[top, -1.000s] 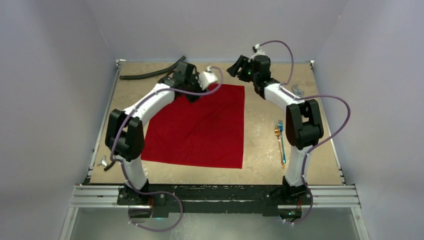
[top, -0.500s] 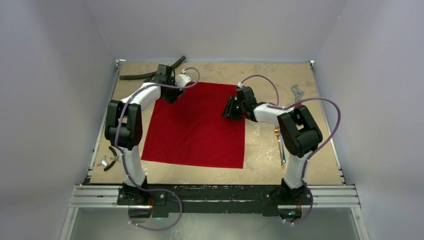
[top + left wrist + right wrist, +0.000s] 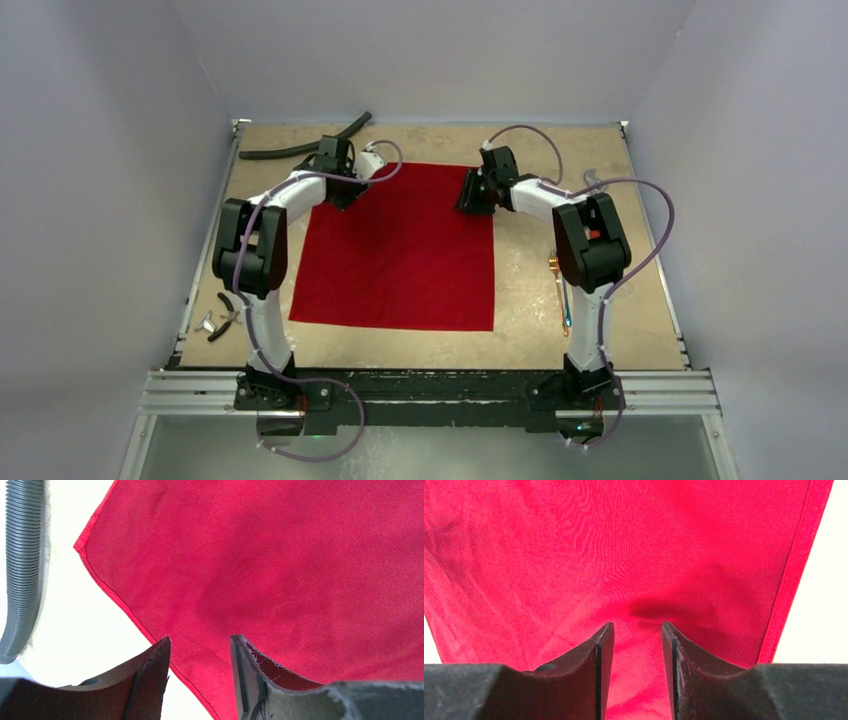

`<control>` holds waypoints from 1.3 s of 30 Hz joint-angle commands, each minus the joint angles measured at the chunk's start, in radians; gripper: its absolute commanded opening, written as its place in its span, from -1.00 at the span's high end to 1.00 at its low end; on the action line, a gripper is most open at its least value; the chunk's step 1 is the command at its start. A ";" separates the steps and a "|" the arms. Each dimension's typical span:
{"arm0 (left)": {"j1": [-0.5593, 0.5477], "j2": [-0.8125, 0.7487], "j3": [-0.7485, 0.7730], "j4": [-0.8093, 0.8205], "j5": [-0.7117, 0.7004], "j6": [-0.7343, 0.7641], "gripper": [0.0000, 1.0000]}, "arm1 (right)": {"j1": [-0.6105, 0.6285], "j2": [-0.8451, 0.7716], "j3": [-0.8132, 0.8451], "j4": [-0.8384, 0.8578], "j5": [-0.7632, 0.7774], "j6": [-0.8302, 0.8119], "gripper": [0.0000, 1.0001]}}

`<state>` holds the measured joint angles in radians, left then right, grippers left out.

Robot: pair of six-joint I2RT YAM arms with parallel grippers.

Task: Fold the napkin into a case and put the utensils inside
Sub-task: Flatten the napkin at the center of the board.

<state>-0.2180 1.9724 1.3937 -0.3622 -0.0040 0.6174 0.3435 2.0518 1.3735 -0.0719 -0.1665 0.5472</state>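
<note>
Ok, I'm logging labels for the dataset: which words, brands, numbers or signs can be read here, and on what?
None. No word, number or sign can be read on the napkin, the utensils or the hose.
</note>
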 commanded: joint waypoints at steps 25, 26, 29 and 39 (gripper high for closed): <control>-0.004 0.146 0.213 -0.023 -0.128 -0.124 0.12 | -0.103 0.324 0.575 -0.231 0.194 -0.045 0.40; -0.004 0.146 0.211 -0.022 -0.125 -0.122 0.12 | -0.107 0.332 0.577 -0.229 0.194 -0.043 0.42; -0.007 0.155 0.211 -0.020 -0.128 -0.115 0.11 | -0.123 0.355 0.585 -0.220 0.197 -0.031 0.44; -0.024 0.166 0.190 0.091 -0.194 -0.165 0.11 | -0.165 0.489 0.787 -0.242 0.210 -0.026 0.46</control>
<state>-0.2260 2.1517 1.5948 -0.3538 -0.1684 0.4866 0.1959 2.4729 2.0640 -0.2508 0.0109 0.5236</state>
